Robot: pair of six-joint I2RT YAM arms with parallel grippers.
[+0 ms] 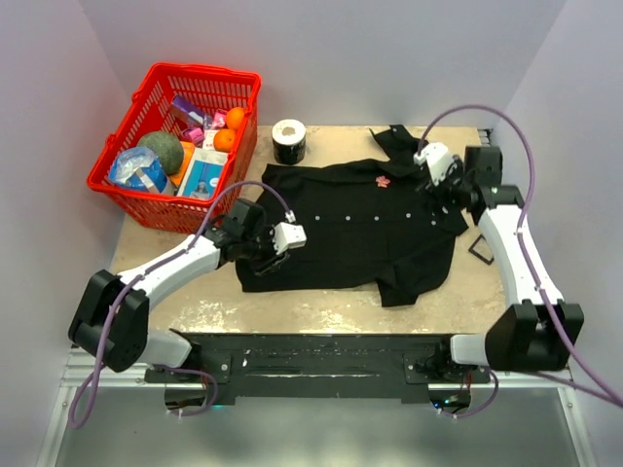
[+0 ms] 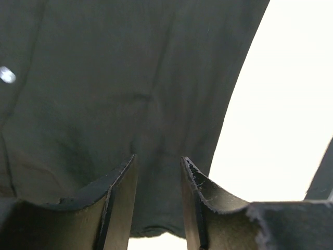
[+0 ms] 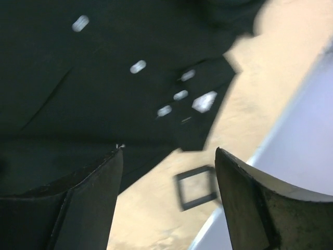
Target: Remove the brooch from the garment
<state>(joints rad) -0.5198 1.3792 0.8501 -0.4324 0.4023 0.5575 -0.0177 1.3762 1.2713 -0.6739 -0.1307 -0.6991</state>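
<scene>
Across the table (image 1: 311,306), the brooch (image 1: 385,180) on the shirt (image 1: 350,233) lay at nine o'clock from the nearer, wide-open right fingers (image 3: 88,198), while the left fingers (image 2: 114,208) stood narrowly parted.

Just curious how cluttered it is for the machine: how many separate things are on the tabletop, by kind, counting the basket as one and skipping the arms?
Black shirt: 1
Pink brooch, on the shirt: 1
Red basket: 1
Black-and-white roll: 1
Small black square frame: 1
Total: 5

Black garment (image 1: 331,209) with white buttons (image 3: 138,66), reddish-pink brooch (image 1: 385,180), red basket (image 1: 204,70).
</scene>
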